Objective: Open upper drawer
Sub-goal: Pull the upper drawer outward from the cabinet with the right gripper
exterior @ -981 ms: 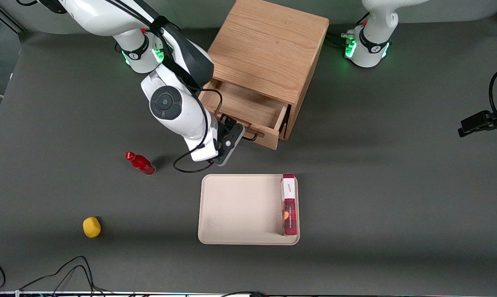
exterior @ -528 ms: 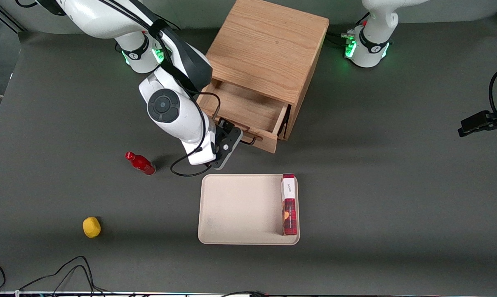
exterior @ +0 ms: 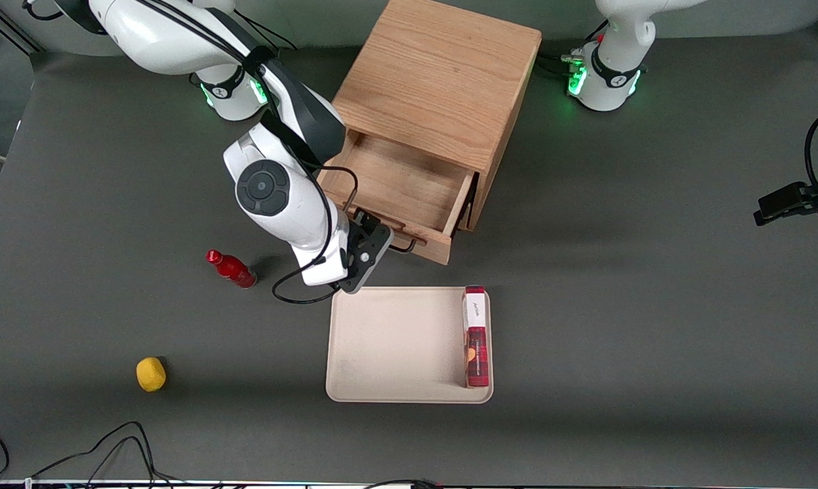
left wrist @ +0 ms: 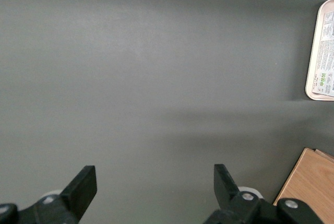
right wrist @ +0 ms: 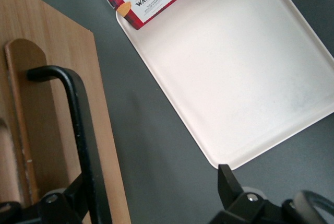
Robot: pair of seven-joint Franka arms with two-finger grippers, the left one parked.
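Note:
The wooden cabinet stands at the back of the table. Its upper drawer is pulled well out toward the front camera, showing a bare wood interior. My right gripper is at the drawer front, between the drawer and the tray. The gripper is open, its fingers wide apart. The black wire handle runs along the drawer front and lies against one finger; the other finger hangs free over the table. The handle shows just beside the gripper in the front view.
A beige tray lies close in front of the drawer, with a red Walkers biscuit box along one edge. A red bottle lies near the working arm. A yellow object sits nearer the front camera. Cables trail along the front edge.
The drawer has slid farther out of the cabinet toward the front camera. My gripper moved with its handle, closer to the tray's corner.

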